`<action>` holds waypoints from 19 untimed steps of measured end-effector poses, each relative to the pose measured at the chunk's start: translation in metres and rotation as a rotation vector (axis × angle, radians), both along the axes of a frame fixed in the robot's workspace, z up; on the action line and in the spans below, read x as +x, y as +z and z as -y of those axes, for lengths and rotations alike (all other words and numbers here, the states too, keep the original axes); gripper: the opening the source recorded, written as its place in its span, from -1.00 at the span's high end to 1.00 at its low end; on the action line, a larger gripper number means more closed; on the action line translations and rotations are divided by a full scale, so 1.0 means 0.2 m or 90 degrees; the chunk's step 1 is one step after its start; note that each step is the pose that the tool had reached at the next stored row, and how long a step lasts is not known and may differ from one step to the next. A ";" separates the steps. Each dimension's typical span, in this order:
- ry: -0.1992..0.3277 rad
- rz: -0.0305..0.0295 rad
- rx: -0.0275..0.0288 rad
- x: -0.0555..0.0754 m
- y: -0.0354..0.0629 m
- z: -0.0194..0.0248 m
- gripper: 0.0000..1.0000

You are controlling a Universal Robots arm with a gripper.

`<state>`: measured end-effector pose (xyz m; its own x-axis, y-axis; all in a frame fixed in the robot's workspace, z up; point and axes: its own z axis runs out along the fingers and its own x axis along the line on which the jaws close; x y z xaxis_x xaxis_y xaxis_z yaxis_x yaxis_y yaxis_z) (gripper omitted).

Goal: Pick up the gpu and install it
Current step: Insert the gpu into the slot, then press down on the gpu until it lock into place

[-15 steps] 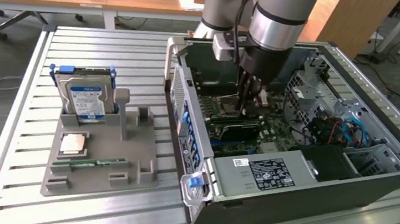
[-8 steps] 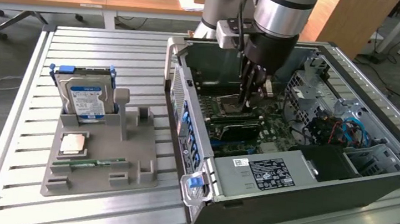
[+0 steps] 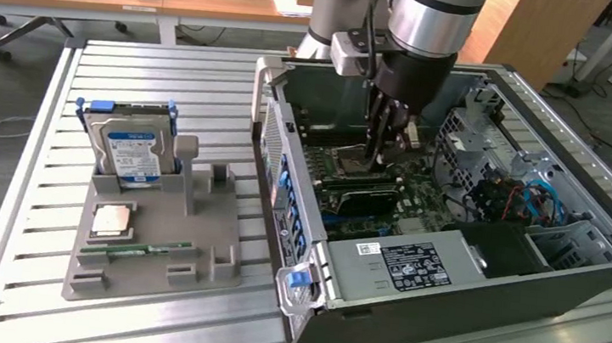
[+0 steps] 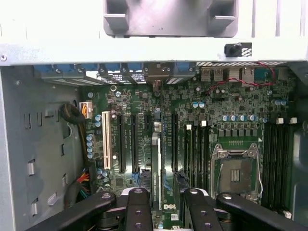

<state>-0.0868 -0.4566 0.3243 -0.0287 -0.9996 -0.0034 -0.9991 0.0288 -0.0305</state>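
- As the exterior view has it, pick-up looks done: end effector (image 3: 382, 158) is down inside the open PC case (image 3: 472, 326), centre-right of frame, over the mobo.
- gpu (image 3: 366, 197) is the dark card just below the fingers, standing on edge amid the board's slots, mid-frame.
- Grey parts holder (image 3: 208, 238) sits on the bench (image 3: 180, 73), lower left of frame. It carries the blue-labelled hard drive (image 3: 132, 149), a CPU (image 3: 111, 219) and a RAM stick (image 3: 138, 249); none of those is the card.
- Wrist view: end effector (image 4: 166, 211) has a finger each side of the gpu (image 4: 156, 163), not pinching it. Card is seen edge-on, running in line w/ the long expansion slots, to the right of the white slot (image 4: 106, 142).
- CPU socket (image 4: 236, 171) lies well apart from the card and is bare.
- Judgement: grab and carry done, card is at or in a slot. Can't tell if it's fully seated; the fingers aren't holding it now.
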 end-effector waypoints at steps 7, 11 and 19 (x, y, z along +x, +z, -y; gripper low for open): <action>0.002 0.0000 0.0001 0.00 0.000 0.000 0.34; 0.002 0.0000 0.0001 0.00 0.000 0.000 0.34; 0.002 0.0000 0.0001 0.00 0.000 0.000 0.49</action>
